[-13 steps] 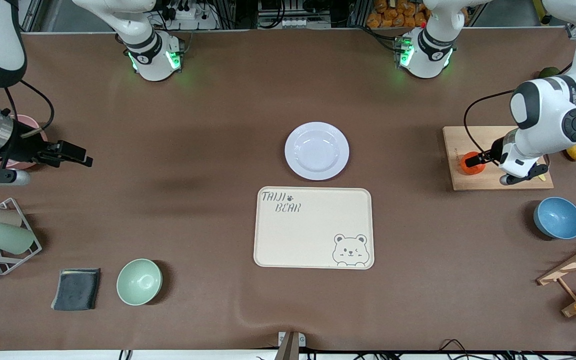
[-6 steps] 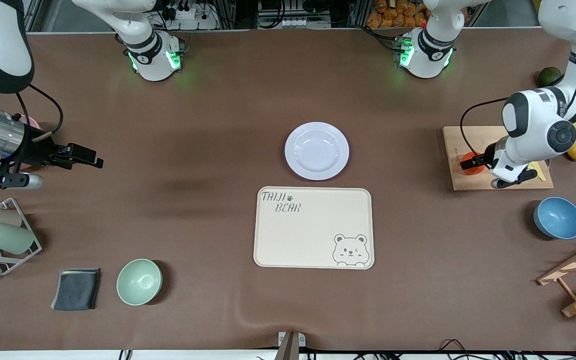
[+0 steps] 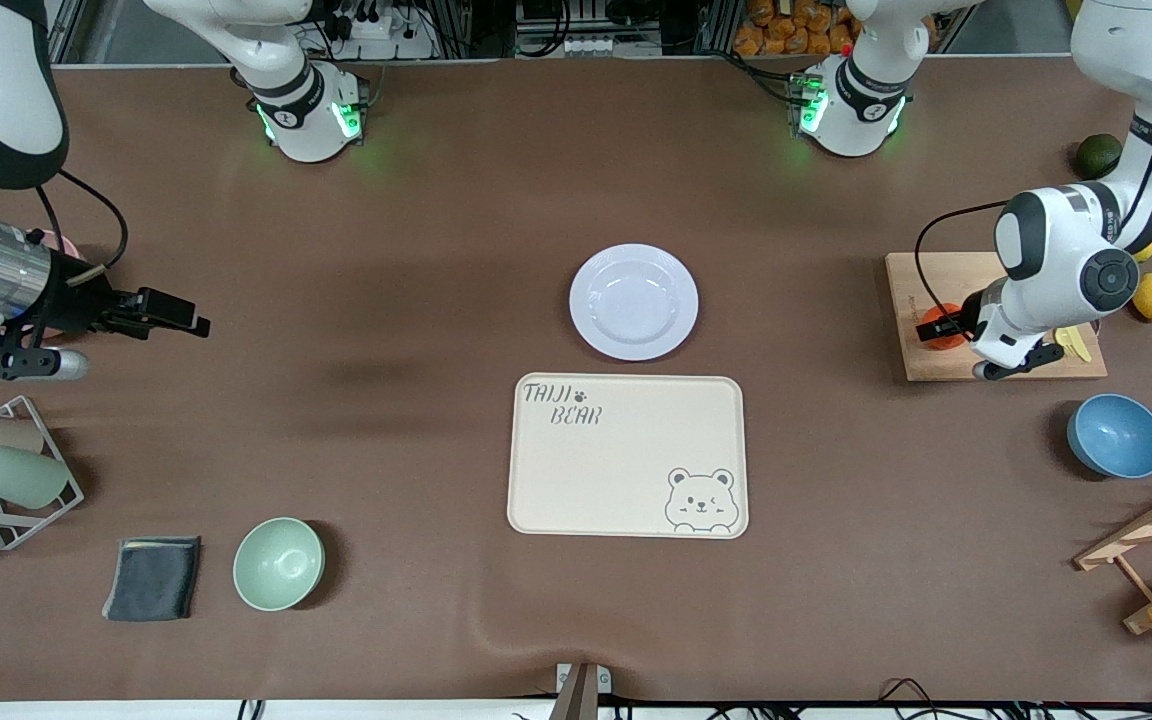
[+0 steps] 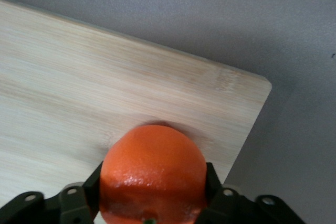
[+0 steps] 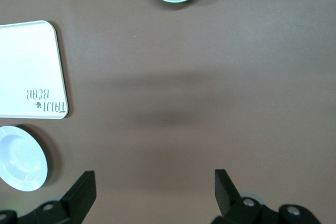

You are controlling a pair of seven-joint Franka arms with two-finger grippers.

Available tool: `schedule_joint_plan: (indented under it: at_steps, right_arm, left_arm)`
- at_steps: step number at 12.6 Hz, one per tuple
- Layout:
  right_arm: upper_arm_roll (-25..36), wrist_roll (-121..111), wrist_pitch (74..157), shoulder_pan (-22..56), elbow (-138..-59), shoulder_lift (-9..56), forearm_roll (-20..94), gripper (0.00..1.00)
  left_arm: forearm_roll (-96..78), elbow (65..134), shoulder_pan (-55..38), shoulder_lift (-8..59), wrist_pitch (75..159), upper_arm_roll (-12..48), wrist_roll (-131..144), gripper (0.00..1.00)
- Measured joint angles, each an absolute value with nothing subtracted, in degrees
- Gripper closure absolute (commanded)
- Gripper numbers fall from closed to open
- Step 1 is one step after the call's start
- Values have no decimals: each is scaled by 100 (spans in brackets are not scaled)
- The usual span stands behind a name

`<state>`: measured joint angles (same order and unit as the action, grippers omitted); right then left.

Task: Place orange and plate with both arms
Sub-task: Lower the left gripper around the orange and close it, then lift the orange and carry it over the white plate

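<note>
My left hand [image 3: 936,328] sits at the right of the front frame, down over the wooden cutting board [image 3: 921,290], and its fingers [image 4: 212,184] are pinched on the orange [image 3: 944,322], one on each flank of the fruit. In the left wrist view the orange [image 4: 153,174] fills the lower middle of the picture, tucked right between my fingertips, with the pale board [image 4: 94,93] under it and the board's rounded corner at the right centre of that frame. I cannot tell whether the fruit rests on the wood or is just clear of it. My right hand [image 3: 176,312] hangs over bare brown counter [image 3: 416,230] at the left of the front frame, its fingers spread wide and holding nothing; the right wrist view shows both black fingertips [image 5: 84,192] at the bottom edge with only counter between them. The plate [image 3: 633,301] lies flat in the middle of the front frame, well apart from both of my hands, just above the cream bear-print tray [image 3: 626,455] and close beside its edge. In the right wrist view the plate [image 5: 20,157] shows at the lower left, next to the tray [image 5: 26,61].
</note>
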<state>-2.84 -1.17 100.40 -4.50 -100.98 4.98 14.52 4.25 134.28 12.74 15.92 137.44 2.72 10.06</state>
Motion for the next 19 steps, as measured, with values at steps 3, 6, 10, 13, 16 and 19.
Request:
schedule_joint_plan:
  at_steps: [3, 6, 10, 13, 16, 19]
  right_arm:
    - [-283, -116, 10036, -450, -10098, 512, 1574, 0]
    - [-275, -110, 9997, -451, -10098, 515, 1728, 0]
    - [-280, -108, 9968, -448, -10098, 547, 1880, 0]
    - [-289, -108, 9937, -442, -10098, 609, 2144, 0]
    - [-295, -107, 9909, -434, -10098, 631, 2165, 0]
    - [-293, -101, 9817, -433, -10101, 688, 2496, 0]
  left_arm:
    - [561, 13357, 1223, 1489, 13701, 338, 1006, 98]
    - [563, 13056, 1199, 1024, 13199, 731, 1006, 98]
    - [563, 12459, 1188, 474, 12039, 1436, 1329, 98]
    - [561, 12323, 1179, 471, 11730, 2407, 2395, 98]
    - [158, 12321, 1140, 501, 11564, 3441, 3276, 100]
    - [-111, 12195, 1111, 597, 11563, 4208, 4110, 100]
